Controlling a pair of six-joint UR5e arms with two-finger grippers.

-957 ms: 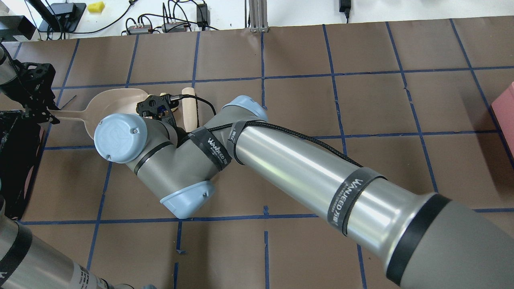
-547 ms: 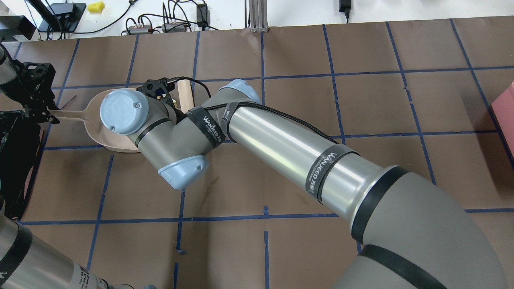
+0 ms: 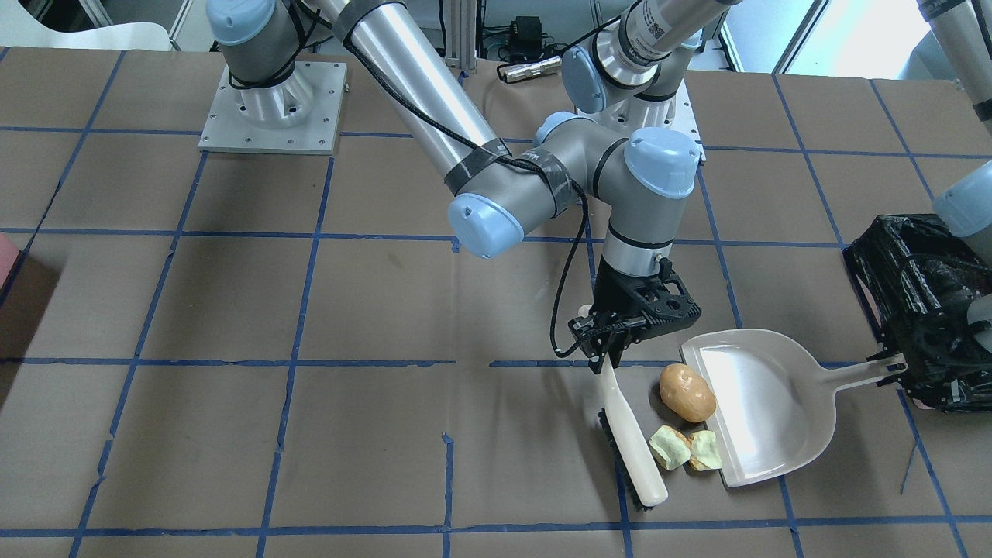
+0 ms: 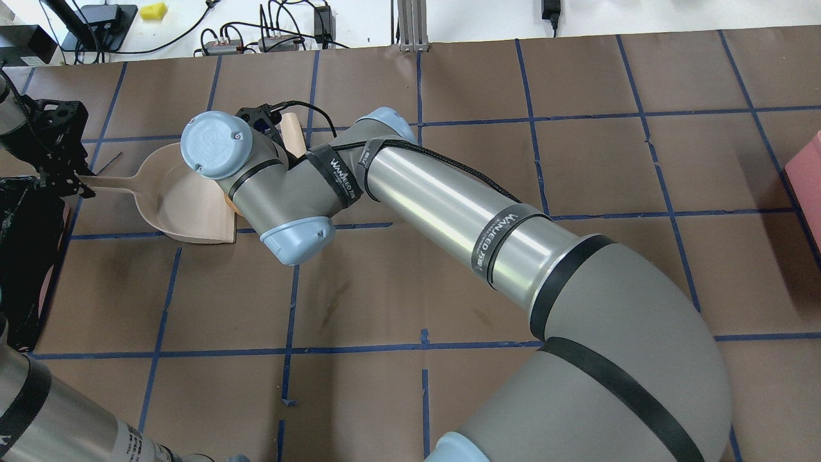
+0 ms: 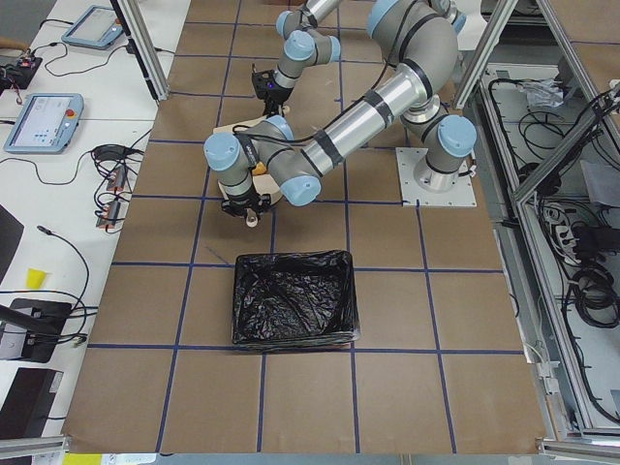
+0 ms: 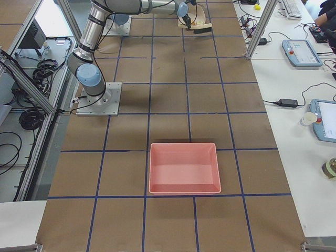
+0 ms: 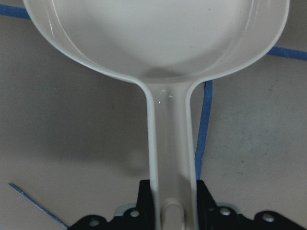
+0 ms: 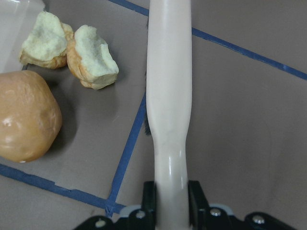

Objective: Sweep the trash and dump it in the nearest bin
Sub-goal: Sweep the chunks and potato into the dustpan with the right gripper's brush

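The trash lies on the table between brush and dustpan: an orange-tan potato lump [image 3: 687, 393] [image 8: 26, 117] and two pale yellow-green chunks [image 3: 669, 448] [image 3: 704, 451] [image 8: 93, 57], all at the pan's open lip. My right gripper [image 3: 612, 350] [image 8: 170, 201] is shut on the cream brush's handle [image 8: 168, 96]; the brush [image 3: 632, 438] lies just beside the chunks. My left gripper [image 3: 897, 364] [image 7: 171, 211] is shut on the handle of the beige dustpan [image 3: 763, 407] [image 4: 183, 205], which rests flat. The black-lined bin [image 3: 922, 310] [image 5: 294, 298] stands right behind the left gripper.
My right arm's wrist and forearm [image 4: 269, 186] hang over the pan's mouth in the overhead view and hide the trash there. A pink tub [image 6: 183, 168] sits far off at the table's other end. Cables [image 4: 269, 35] lie beyond the far edge.
My right arm's wrist has swung away from the robot and toward the dustpan, carrying the brush with it. The dustpan and my left gripper have stayed in place.
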